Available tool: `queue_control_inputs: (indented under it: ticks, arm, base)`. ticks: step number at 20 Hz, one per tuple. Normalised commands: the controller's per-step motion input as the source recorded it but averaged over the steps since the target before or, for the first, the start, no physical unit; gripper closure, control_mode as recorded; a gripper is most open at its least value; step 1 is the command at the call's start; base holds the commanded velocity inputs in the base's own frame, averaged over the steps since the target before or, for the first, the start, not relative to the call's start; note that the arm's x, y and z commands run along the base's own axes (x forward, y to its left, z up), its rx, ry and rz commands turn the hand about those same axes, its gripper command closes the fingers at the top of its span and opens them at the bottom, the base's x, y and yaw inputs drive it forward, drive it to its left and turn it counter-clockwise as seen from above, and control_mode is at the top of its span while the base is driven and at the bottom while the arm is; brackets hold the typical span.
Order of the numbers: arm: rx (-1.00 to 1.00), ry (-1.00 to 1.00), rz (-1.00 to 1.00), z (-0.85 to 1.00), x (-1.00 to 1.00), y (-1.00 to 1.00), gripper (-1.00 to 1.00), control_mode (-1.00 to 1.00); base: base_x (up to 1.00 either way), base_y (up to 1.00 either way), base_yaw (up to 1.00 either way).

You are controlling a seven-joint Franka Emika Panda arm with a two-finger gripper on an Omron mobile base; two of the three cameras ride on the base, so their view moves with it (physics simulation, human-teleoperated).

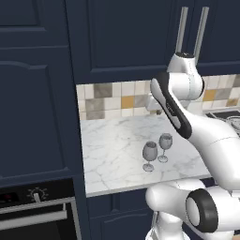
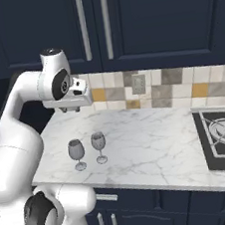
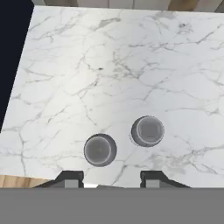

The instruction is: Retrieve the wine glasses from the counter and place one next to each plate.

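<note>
Two clear greyish wine glasses stand upright side by side near the front edge of the marble counter (image 2: 154, 144): one (image 2: 76, 153) nearer the edge, the other (image 2: 99, 145) just behind and to its right. They show again in the left base view (image 1: 150, 155) (image 1: 165, 144). From above in the hand view their bowls (image 3: 100, 149) (image 3: 148, 131) lie just ahead of my fingertips. My gripper (image 3: 111, 178) hangs well above the counter (image 2: 71, 109), pointing down, open, with nothing between its fingers. The plates are out of view.
A black stove top (image 2: 223, 137) lies at the counter's right end. Navy wall cabinets with long handles (image 2: 93, 26) hang above, and a wall outlet (image 2: 139, 84) sits in the tiles. A tall navy cabinet with an oven (image 1: 33, 211) borders the counter's left.
</note>
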Motion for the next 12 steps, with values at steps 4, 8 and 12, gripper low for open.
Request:
queue_control_inputs:
  ticks: [4,8,12]
  arm:
    - [0.0,-0.11,0.0,0.0,-0.26,0.0,-1.0,-1.0]
    - [0.0,-0.04,-0.02,0.0,-0.38,0.24,-1.0,-1.0]
    - [0.0,-0.2,-0.18,0.03,-0.88,0.03,-1.0,-1.0]
  base:
    - [0.0,0.0,0.0]
    - [0.0,0.0,0.0]
    - [0.0,0.0,0.0]
